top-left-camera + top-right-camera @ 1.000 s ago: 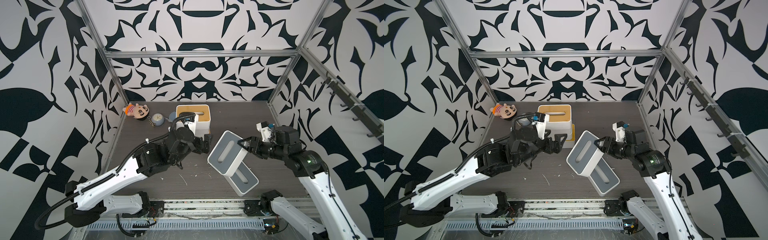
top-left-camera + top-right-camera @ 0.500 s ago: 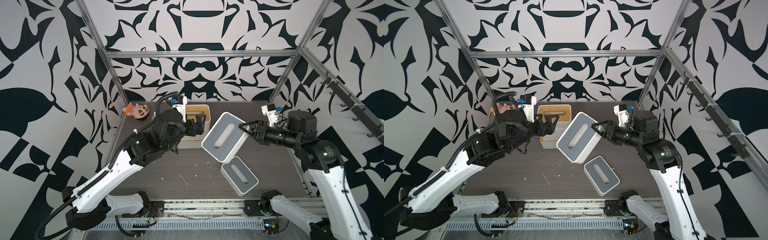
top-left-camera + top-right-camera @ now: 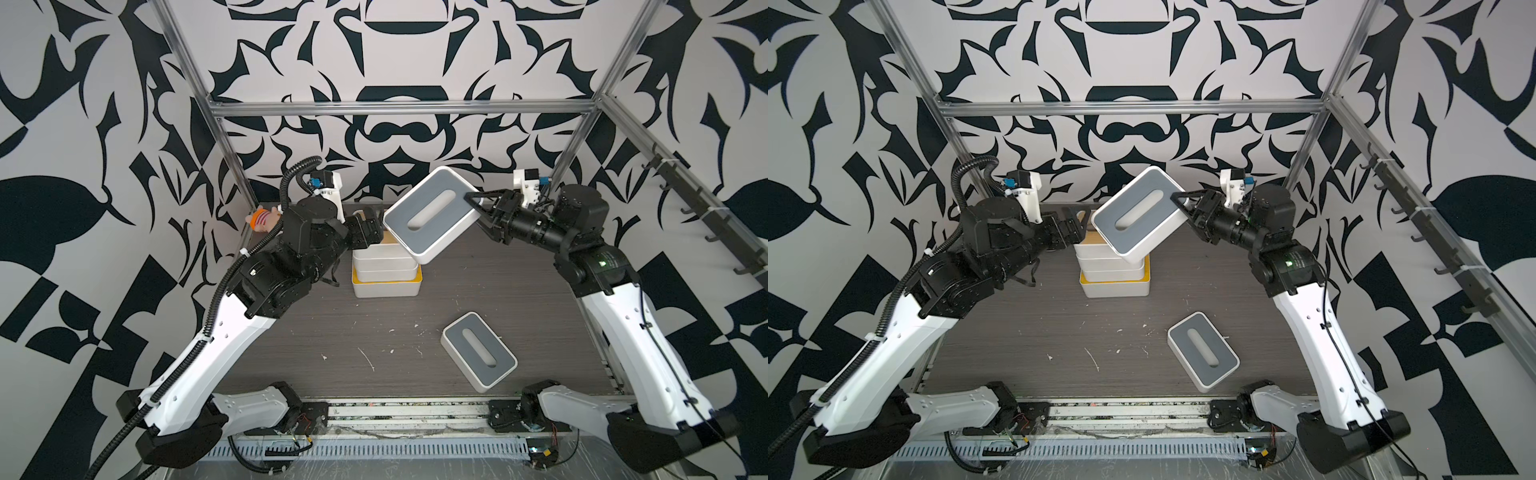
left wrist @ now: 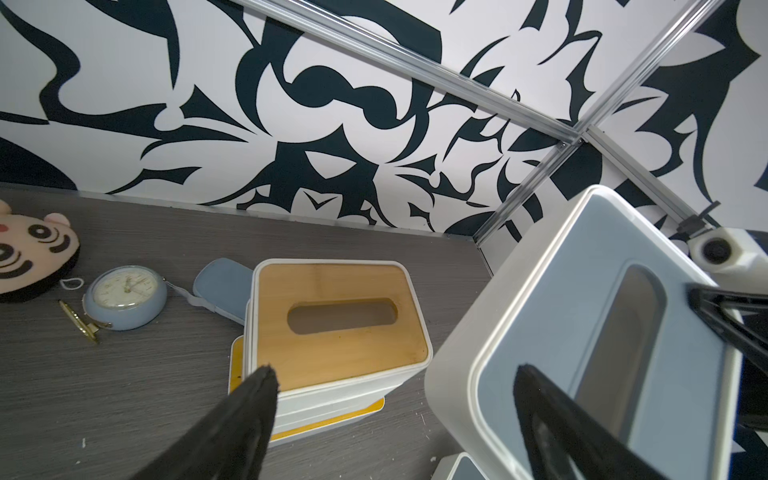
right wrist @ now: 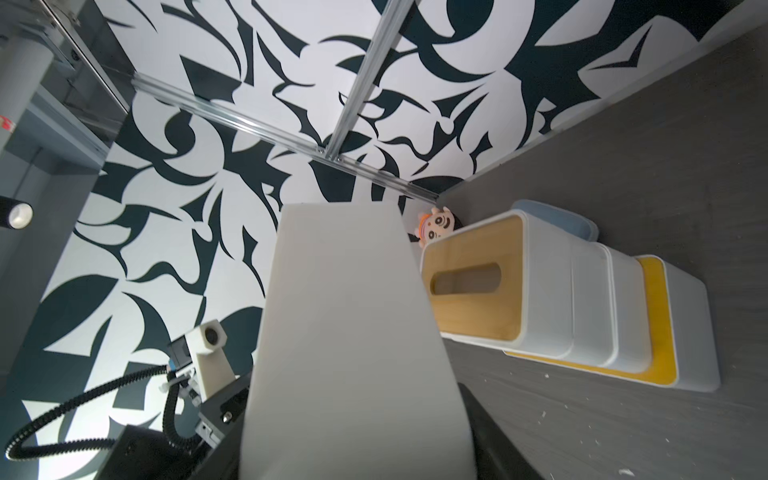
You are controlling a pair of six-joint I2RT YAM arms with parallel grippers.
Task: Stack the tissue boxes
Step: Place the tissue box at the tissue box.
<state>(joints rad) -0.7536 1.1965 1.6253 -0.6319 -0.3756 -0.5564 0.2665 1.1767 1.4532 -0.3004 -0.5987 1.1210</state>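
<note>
The left gripper (image 3: pixel 365 224) is held wide open, empty, beside the stack of white plastic bamboo-lidded tissue boxes (image 3: pixel 384 259), probably to take the held box's other end, while the white grey-lidded rounded box (image 3: pixel 430 214) is clamped by its short end in the right gripper (image 3: pixel 478 212), raised at the stack's right side, lid up, tilted, long axis diagonal to it.

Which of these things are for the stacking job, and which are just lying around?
For the job: held-up grey box, grey box on the table, three stacked boxes, yellow-topped box under them.
Just lying around: soft toy, clock, blue pouch, gold clip.
</note>
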